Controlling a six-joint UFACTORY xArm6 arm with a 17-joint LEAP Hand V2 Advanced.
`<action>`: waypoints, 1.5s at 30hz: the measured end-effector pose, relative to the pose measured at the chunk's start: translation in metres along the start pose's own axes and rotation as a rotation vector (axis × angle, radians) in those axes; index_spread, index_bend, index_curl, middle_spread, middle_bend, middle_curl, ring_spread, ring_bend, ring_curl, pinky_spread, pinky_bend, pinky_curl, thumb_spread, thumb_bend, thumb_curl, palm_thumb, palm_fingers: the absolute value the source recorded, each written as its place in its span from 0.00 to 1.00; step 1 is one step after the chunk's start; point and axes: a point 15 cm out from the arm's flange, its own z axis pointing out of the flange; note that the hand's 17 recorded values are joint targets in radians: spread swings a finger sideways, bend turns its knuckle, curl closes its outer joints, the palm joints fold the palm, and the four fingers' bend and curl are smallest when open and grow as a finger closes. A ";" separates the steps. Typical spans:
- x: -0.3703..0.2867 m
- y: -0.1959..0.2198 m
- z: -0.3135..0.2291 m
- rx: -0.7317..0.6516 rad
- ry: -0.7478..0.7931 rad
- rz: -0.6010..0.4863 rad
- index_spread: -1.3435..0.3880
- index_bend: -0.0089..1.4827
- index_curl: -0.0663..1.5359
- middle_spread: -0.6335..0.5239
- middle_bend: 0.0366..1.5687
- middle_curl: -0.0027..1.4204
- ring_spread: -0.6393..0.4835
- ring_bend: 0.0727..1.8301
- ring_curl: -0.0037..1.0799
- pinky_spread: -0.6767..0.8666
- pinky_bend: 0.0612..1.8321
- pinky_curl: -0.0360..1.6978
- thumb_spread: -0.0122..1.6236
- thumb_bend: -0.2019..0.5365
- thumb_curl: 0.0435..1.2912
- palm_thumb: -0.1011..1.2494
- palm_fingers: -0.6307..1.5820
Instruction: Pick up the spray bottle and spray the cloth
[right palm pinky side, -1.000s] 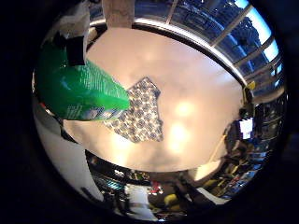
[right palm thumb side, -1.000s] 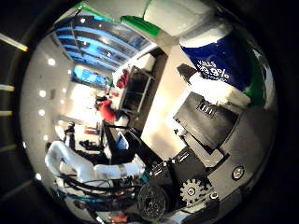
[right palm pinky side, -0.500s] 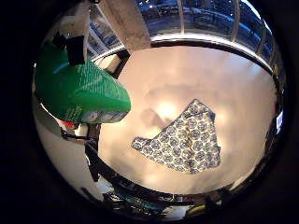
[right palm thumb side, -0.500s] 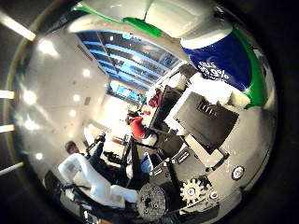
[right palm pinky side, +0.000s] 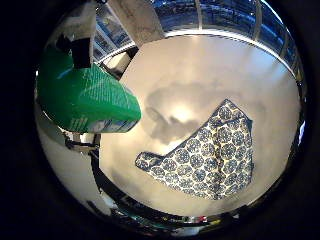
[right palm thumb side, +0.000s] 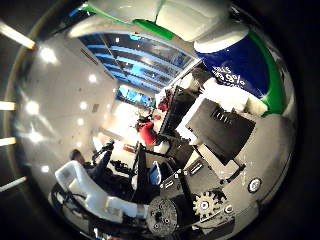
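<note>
In the little finger side palm view, the green spray bottle (right palm pinky side: 85, 95) fills the side close to my palm, held off the table. The patterned blue and white cloth (right palm pinky side: 205, 150) lies flat on the pale round table (right palm pinky side: 200, 75) below. In the thumb side palm view, the bottle's blue and white label and green body (right palm thumb side: 240, 65) press against the palm, with my right hand's (right palm thumb side: 220, 135) black and white fingers curled round it.
A pillar (right palm pinky side: 135, 15) and windows (right palm pinky side: 220, 12) stand beyond the table's far edge. Dark furniture and clutter (right palm pinky side: 150, 210) sit past the table's near rim. The thumb side palm view shows the ceiling lights and the room with the arm (right palm thumb side: 95, 195).
The view has shifted: the cloth now appears larger and closer beneath the palm. The bottle stays fixed in the hand.
</note>
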 end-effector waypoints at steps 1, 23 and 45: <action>0.001 0.001 0.002 -0.006 0.001 -0.003 0.51 0.36 0.63 0.43 0.73 0.45 0.42 0.74 0.48 0.27 0.62 0.50 0.33 0.23 0.58 0.78 0.82; 0.022 0.022 0.070 -0.116 0.060 -0.084 0.49 0.07 0.50 0.40 0.63 0.38 0.35 0.66 0.42 0.12 0.58 0.39 0.60 0.22 0.28 0.60 0.74; 0.030 0.037 0.009 -0.278 0.114 -0.203 0.53 0.10 0.23 0.53 0.13 0.22 0.58 0.26 0.21 0.68 0.34 0.21 0.55 0.23 0.20 0.40 0.27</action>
